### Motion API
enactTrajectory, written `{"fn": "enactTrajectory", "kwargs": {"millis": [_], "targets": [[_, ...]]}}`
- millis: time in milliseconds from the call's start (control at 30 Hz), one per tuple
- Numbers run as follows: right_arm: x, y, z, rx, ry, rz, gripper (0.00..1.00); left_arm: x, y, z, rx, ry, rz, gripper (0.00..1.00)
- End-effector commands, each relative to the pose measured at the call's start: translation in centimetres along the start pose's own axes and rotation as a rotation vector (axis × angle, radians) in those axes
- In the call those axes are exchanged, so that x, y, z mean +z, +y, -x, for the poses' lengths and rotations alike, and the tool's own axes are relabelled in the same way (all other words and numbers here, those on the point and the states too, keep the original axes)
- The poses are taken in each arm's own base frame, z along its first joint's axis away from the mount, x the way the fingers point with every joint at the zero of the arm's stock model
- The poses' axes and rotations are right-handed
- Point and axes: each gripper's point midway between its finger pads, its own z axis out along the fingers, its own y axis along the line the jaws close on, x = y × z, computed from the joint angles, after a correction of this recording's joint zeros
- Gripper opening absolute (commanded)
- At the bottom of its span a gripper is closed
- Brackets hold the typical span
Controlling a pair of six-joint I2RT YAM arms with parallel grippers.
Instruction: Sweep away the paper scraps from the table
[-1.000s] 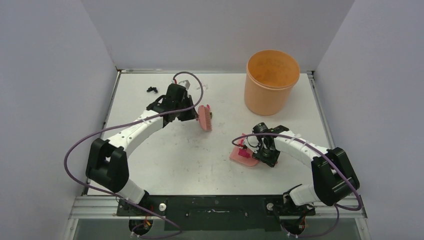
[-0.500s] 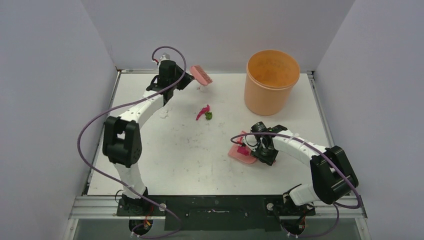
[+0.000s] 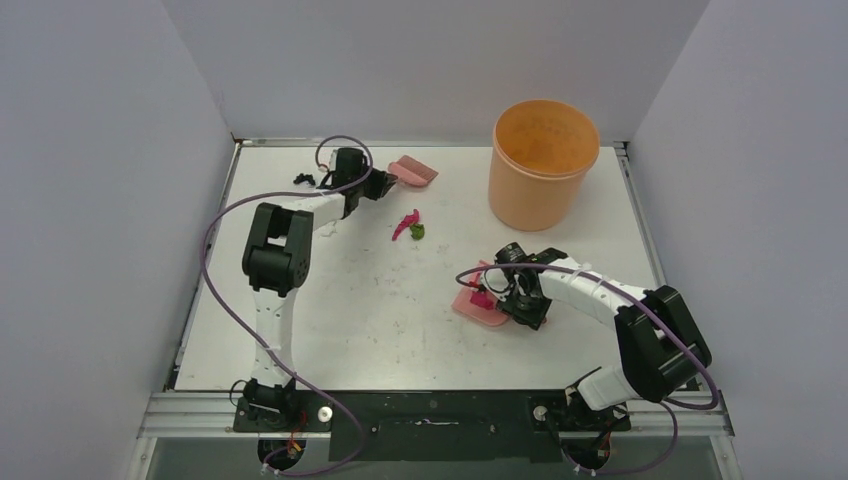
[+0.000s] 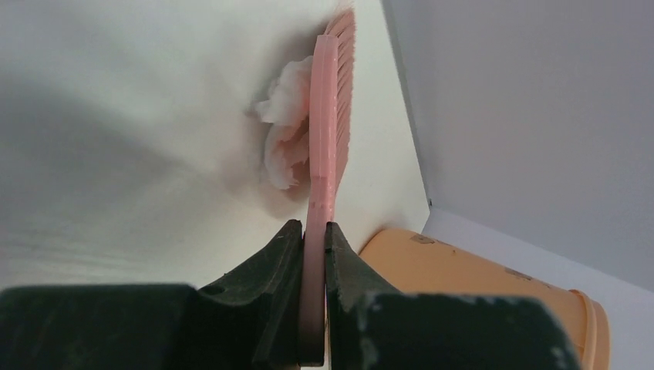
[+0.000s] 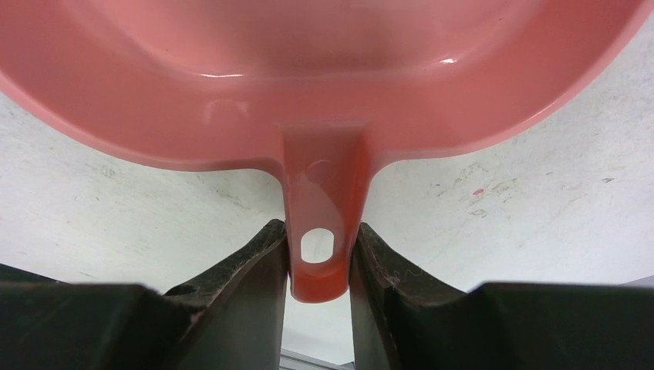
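Two small black scraps [image 3: 303,179] lie near the far left corner of the bench [image 3: 380,320], just beside the left arm. Toward the middle, a thin curled magenta scrap [image 3: 405,224] touches a crumpled green scrap [image 3: 418,231]; both are well apart from the dustpan [image 3: 472,310]. A pale bit shows by the left forearm, too small to tell.

The left pincer [image 3: 383,180] reaches to the far edge of the bench and is clenched on the flat handle of the pink brush [image 3: 413,171]. The brush head points toward the orange bucket [image 3: 543,160] and sits low over the surface. From the left wrist the brush is seen edge-on, with its bristles turned to one side. A fluffy, crumpled white scrap [image 4: 281,135] is pressed against the opposite, smooth side of the head, tinted pink where it meets the plastic. It rests on the bench in the brush's shadow.

The right pincer [image 3: 497,300] is grasping the dustpan by its short handle, one finger on each side of the hanging hole. The glossy pink pan lies on the scuffed white bench, its mouth pointing left toward the middle. A darker magenta patch sits by the handle in the overhead view; whether it is a scrap cannot be told
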Motion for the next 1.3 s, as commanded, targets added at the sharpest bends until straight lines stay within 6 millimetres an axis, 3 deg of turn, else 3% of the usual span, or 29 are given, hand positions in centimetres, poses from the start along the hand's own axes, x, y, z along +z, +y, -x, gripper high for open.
{"fn": "enactTrajectory", "kwargs": {"millis": [0,100,367,467,567,633,800,900,1033,1100,1267], "targets": [[-0.6,-1.1,2.0,0.004,-0.044,-0.032,0.05,-2.8,-0.5,0.4,-0.129,0.024,-0.102,0.00],[-0.9,-1.2,2.5,0.000,-0.053,-0.036,0.05,-5.1,1.8,-0.5,-0.137,0.053,-0.100,0.00],[-1.2,-0.9,3.5,-0.017,-0.079,-0.030,0.05,-14.8,9.1,-3.2,-0.123,0.046,-0.100,0.00],[-1.0,-0.6,3.5,-0.026,-0.073,-0.022,0.05,-18.7,14.5,-5.1,-0.170,0.062,-0.063,0.00],[-1.0,-0.5,3.4,-0.035,-0.064,-0.022,0.05,-21.6,16.6,-6.5,-0.205,0.089,-0.094,0.00],[-1.1,-0.5,3.3,-0.040,-0.056,-0.027,0.05,-22.6,15.5,-7.4,-0.160,0.150,-0.137,0.00],[-1.9,-0.8,2.3,-0.088,-0.007,-0.051,0.05,-25.0,8.8,-8.8,0.141,0.265,-0.179,0.00],[-2.5,-1.4,1.6,-0.133,0.030,-0.070,0.05,-27.4,4.3,-7.0,0.423,0.183,-0.154,0.00],[-3.5,-2.2,1.3,-0.190,0.069,-0.091,0.05,-30.9,0.0,-4.3,0.709,0.147,-0.047,0.00],[-3.9,-2.7,1.3,-0.221,0.084,-0.097,0.05,-32.0,-0.6,-3.5,0.830,0.179,0.030,0.00],[-4.4,-3.6,1.6,-0.269,0.121,-0.084,0.05,-33.2,2.1,-1.2,1.067,0.265,0.346,0.00]]}}
